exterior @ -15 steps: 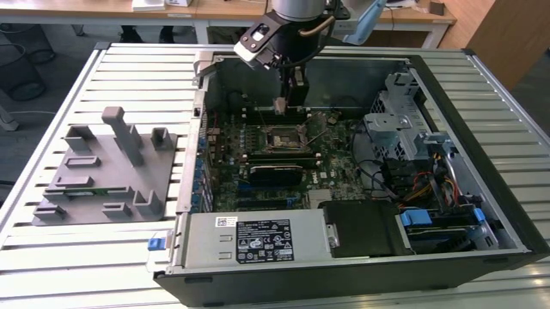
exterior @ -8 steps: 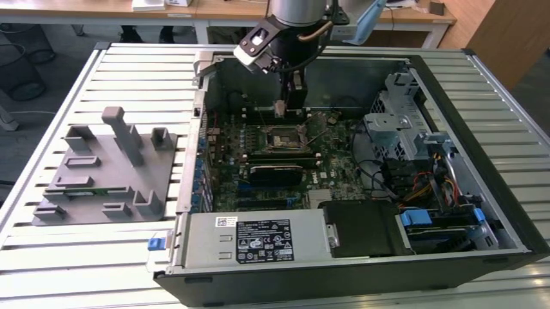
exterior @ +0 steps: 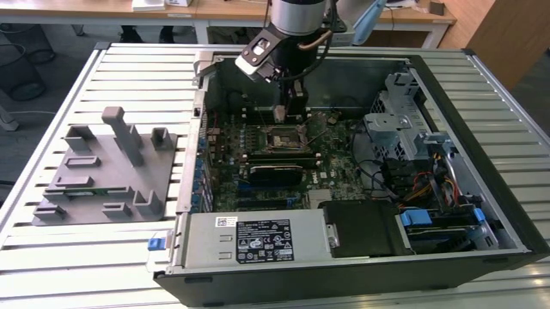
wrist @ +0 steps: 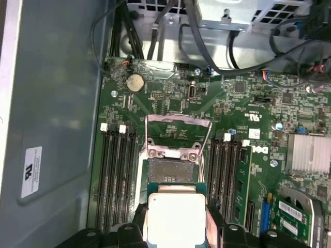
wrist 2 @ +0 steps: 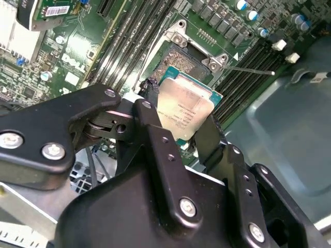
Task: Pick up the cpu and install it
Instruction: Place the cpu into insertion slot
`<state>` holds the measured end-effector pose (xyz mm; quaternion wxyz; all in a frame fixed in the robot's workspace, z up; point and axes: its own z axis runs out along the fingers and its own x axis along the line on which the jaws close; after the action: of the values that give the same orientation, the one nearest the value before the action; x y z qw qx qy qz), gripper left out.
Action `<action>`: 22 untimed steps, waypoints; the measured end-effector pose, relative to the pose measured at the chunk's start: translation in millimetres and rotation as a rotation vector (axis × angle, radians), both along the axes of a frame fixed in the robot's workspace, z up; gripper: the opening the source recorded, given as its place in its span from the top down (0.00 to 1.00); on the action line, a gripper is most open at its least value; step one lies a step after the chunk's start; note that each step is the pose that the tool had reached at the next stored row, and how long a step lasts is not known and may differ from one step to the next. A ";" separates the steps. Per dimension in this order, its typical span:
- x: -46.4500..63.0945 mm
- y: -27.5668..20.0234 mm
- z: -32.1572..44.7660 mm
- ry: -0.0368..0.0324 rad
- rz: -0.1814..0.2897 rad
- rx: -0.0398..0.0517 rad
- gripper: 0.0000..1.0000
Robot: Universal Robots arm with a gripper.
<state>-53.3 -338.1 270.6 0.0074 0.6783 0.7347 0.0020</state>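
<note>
The cpu (wrist 2: pixel 185 108), a flat square chip with a silver top and green edge, is pinched between my gripper's black fingers (wrist 2: pixel 150 111) in both wrist views. In the first wrist view the cpu (wrist: pixel 176 217) hangs just short of the bare socket (wrist: pixel 168 168), whose metal load plate (wrist: pixel 178 135) stands swung open. In the exterior view my gripper (exterior: pixel 288 114) reaches down into the open computer case, a little above and behind the socket (exterior: pixel 282 138) on the motherboard. The chip is held roughly flat and is not touching the socket (wrist 2: pixel 178 59).
A grey plastic tray (exterior: pixel 94 174) with upright posts lies on the slatted table at the exterior view's left. Memory slots (wrist: pixel 116 175) flank the socket on both sides. In the case are a power supply (exterior: pixel 249 238), a drive cage (exterior: pixel 404 129), cables and a heatsink (wrist: pixel 307 152).
</note>
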 end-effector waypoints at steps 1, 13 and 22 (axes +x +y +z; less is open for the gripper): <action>0.0 0.0 -1.6 0.0000 0.000 0.0000 0.47; 0.1 0.0 -17.4 0.0000 -0.009 0.0001 0.47; 0.1 0.0 -24.3 0.0000 -0.013 0.0000 0.47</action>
<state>-53.2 -338.1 246.2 0.0075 0.6830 0.7304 0.0019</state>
